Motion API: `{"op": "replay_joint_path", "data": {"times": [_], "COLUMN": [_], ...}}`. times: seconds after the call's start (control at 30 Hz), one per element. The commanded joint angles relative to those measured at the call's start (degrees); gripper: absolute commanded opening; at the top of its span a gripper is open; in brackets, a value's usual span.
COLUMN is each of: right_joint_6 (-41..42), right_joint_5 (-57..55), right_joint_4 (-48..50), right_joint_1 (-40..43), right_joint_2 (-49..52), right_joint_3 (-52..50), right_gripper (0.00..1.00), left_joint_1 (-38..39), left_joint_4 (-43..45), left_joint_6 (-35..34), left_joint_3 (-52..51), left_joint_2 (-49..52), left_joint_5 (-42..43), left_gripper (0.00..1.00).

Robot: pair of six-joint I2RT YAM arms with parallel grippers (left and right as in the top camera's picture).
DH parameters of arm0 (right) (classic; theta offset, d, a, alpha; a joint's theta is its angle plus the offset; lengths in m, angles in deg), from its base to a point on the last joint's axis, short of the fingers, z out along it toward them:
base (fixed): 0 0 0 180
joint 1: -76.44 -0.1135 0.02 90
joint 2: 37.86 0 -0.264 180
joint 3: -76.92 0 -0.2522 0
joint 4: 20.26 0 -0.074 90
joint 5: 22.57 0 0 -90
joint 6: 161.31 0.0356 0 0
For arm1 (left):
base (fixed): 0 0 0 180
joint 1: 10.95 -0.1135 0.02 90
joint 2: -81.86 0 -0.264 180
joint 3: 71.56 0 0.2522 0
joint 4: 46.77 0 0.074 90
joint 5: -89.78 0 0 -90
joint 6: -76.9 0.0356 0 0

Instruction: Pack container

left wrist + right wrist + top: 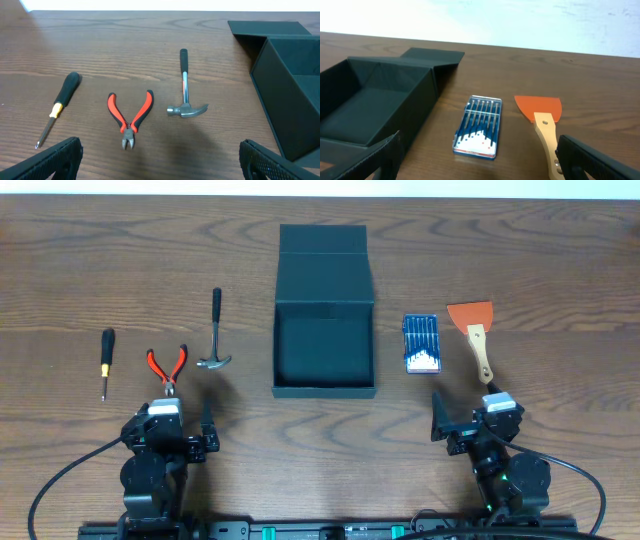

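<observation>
The dark teal container (324, 385) stands open and empty at the table's middle, its flap lid (324, 252) folded back. It also shows in the left wrist view (287, 85) and the right wrist view (375, 107). Left of it lie a hammer (215, 335), red-handled pliers (167, 367) and a black screwdriver (105, 360). Right of it lie a blue case of small drivers (420, 343) and an orange scraper with a wooden handle (474, 335). My left gripper (185, 430) is open and empty near the front edge. My right gripper (465, 423) is open and empty, just in front of the scraper's handle.
The hammer (185, 85), pliers (131, 116) and screwdriver (59, 105) lie ahead of the left fingers. The blue case (479, 125) and scraper (544, 125) lie ahead of the right fingers. Cables run along the front edge.
</observation>
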State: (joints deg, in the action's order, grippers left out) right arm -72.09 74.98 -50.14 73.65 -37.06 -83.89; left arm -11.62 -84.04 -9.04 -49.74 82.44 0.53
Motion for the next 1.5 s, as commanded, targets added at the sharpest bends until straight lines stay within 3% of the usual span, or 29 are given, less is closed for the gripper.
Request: {"op": "replay_joint_path", "data": {"times": [0.0, 0.2, 0.4, 0.57, 0.73, 0.83, 0.9, 0.97, 1.07, 1.47], "right_joint_6": [-2.05, -2.19, 0.66, -2.54, -12.63, -18.53, -17.31, -10.97, -2.34, 0.63], "right_joint_5": [1.22, 8.5, 9.35, 9.42, 9.4, 9.44, 9.53, 11.26, 12.31, -13.29], "right_joint_4": [-0.63, 0.52, 0.63, -5.01, -22.75, -33.88, -37.88, -40.24, -43.69, -38.21], "right_joint_1": [0.46, 0.46, 0.52, 0.52, 0.52, 0.5, 0.46, 0.46, 0.46, 6.95], "right_joint_2": [-0.46, 2.1, 14.14, 35.71, 56.13, 67.71, 73.37, 77.37, 80.61, 94.64], "right_joint_3": [-0.2, 0.11, 8.0, 27.3, 52.63, 69.44, 78.05, 83.91, 87.43, 87.41], "right_gripper": [0.99, 0.99, 0.99, 0.99, 0.99, 0.99, 0.99, 0.99, 0.99, 0.99], "left_joint_1": [-0.35, -0.33, -0.35, -0.35, -0.35, -0.35, -0.35, -0.35, -0.35, -0.33], "left_joint_4": [0.81, 4.74, 3.43, -1.11, -10.99, -17.57, -21.27, -23.69, -24.65, -24.09], "left_joint_6": [0.31, -5.53, -8.46, -8.44, -7.85, -3.96, -2.27, -1.92, -1.92, -1.29], "left_joint_3": [-1.09, 0.2, 10.75, 28.06, 46.82, 57.88, 64.19, 69.09, 72.74, 72.85], "left_joint_2": [-0.35, -0.28, 7.23, 27.41, 47.91, 58.75, 64.78, 69.57, 74.1, 77.0], "left_joint_5": [-0.59, 2.51, 2.43, 2.47, 2.54, 2.95, 2.93, 2.93, 2.93, 2.69], "left_gripper": [0.98, 0.98, 0.98, 0.98, 0.98, 0.98, 0.98, 0.98, 0.98, 0.98]}}
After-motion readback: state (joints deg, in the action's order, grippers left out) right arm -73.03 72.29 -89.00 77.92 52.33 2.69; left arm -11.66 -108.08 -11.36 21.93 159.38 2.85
